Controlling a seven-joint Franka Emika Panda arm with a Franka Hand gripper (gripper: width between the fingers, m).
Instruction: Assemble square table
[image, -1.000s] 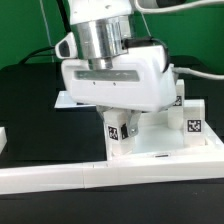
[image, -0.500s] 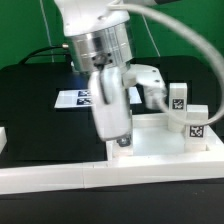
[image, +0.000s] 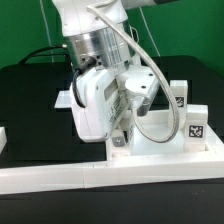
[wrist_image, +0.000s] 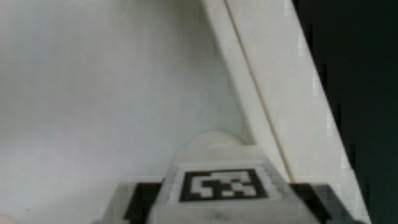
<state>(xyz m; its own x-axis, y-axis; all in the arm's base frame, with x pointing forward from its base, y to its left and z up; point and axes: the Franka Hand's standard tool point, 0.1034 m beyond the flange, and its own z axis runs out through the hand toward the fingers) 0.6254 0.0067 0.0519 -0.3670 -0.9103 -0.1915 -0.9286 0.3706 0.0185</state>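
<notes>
gripper (image: 121, 137) low over square table slab (image: 160, 150), pinching a tagged white leg (wrist_image: 222, 172) upright at slab's near corner by border wall (image: 60, 176). two further legs (image: 193, 122) standing at exterior view's right.

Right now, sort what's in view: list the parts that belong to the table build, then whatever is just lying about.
Belongs to the build:
square table slab
leg in the pincer
two tagged legs standing on the slab

Just lying about:
long white border wall
marker board
</notes>
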